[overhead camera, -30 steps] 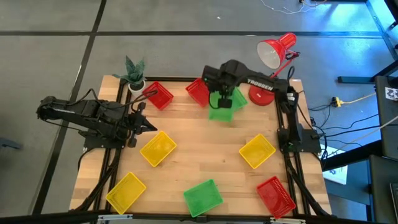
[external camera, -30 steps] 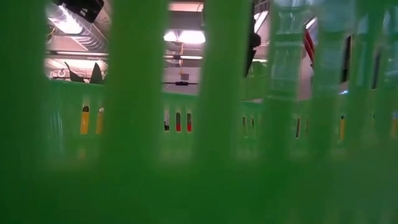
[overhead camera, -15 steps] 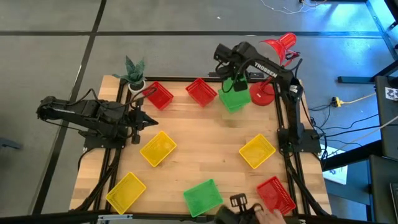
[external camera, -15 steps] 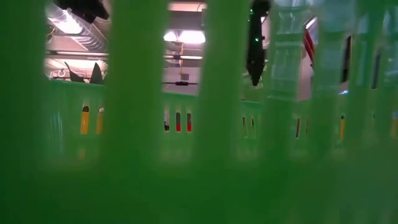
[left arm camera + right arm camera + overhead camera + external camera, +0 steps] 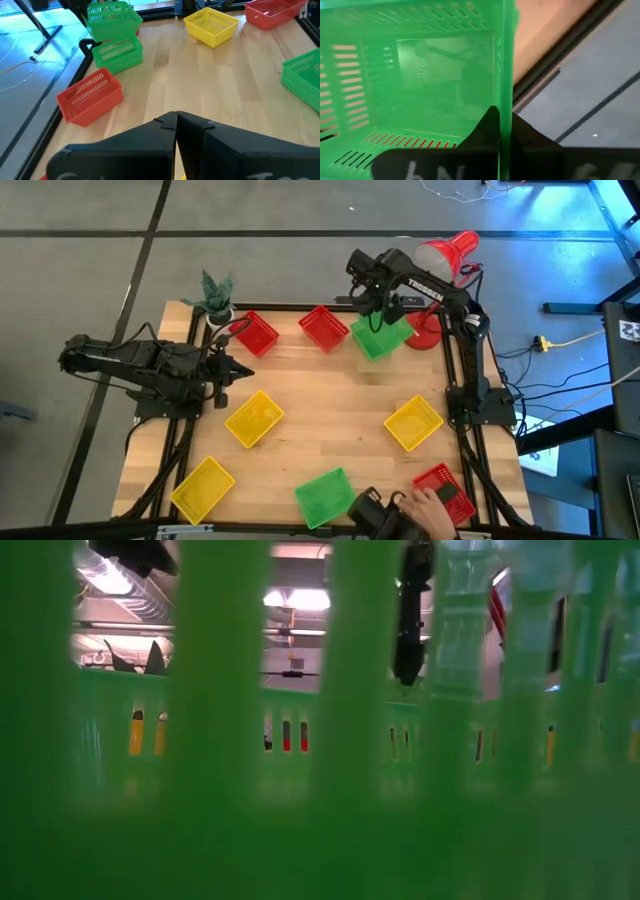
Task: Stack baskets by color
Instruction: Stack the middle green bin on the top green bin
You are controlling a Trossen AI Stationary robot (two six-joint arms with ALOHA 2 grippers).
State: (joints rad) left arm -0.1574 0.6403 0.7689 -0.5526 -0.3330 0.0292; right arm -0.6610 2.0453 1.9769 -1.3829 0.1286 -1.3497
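Observation:
My right gripper is at the far right of the table, shut on a green basket. It holds this basket in the air just above a second green basket that stands on the table. Two red baskets stand to their left along the far edge. Three yellow baskets, a green one and a red one are spread nearer. My left gripper waits shut over the table's left side. My right gripper pinches one wall of the green basket at its rim, on the basket's far side, with one finger inside and one outside. The fingers come from above, pointing down. The basket hangs lifted clear, opening up, slightly tilted, over the other green basket.
A red desk lamp stands at the far right corner and a potted plant at the far left. A person's hand with a dark object reaches in at the near edge beside the red basket. A green lattice wall blocks the low view.
My right gripper has carried the green basket toward the far right corner and rolled about its own axis, so the basket has turned and now hangs over the other green basket. A person's hand has come in at the near edge by the red basket.

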